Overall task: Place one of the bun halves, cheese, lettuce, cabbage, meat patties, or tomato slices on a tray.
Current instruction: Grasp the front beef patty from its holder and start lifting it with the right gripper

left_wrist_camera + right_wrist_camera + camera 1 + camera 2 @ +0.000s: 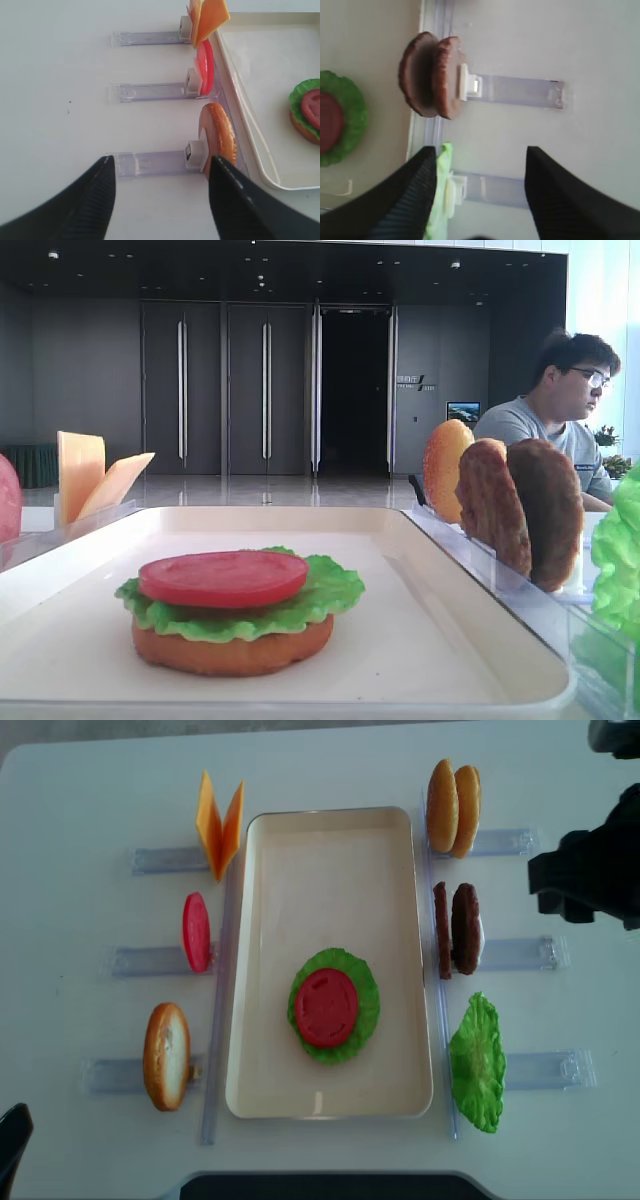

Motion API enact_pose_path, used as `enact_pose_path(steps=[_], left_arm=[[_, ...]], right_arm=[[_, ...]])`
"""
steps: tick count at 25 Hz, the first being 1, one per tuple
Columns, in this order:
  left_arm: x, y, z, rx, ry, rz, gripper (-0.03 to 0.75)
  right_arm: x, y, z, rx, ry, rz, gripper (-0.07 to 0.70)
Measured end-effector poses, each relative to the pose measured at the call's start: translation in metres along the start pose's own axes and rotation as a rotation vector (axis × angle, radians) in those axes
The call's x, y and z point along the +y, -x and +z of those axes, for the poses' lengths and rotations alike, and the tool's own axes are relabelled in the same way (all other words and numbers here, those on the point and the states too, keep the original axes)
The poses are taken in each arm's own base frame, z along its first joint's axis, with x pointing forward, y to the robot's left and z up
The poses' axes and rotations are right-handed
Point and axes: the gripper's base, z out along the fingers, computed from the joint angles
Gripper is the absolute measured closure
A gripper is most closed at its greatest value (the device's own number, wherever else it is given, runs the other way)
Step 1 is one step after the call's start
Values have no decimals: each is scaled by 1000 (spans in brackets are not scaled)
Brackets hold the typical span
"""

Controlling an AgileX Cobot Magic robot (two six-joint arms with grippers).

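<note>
On the cream tray [330, 870] lies a stack: a bun half [230, 650], then lettuce [330, 595], with a tomato slice [325, 1005] on top. My right gripper [480, 167] is open above the table. Its left finger is beside an upright lettuce leaf [442, 190], and two meat patties [432, 75] stand further ahead. My left gripper [162, 172] is also open and empty. It is close to the upright bun half [220, 137] in its holder. A tomato slice [205, 67] and cheese [207, 17] stand beyond. Cabbage is out of view.
Clear plastic holders [150, 960] flank both long sides of the tray. Two more bun halves [452, 807] stand at the far right. The dark right arm [590, 870] hangs over the table's right edge. A seated person [560, 400] is behind the table.
</note>
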Motion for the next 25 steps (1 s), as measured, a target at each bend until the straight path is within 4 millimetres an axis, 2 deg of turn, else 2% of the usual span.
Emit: enact_pose_path(steps=[5, 10, 15, 25], left_arm=[[0, 0, 0, 0, 0, 0, 263], [0, 0, 0, 0, 0, 0, 263], [0, 0, 0, 0, 0, 0, 263], [0, 0, 0, 0, 0, 0, 263]], right_arm=[[29, 14, 1, 10, 38, 9, 244], [45, 39, 13, 49, 49, 14, 237], [50, 52, 42, 113, 27, 8, 225], [54, 55, 92, 225, 13, -1, 216]])
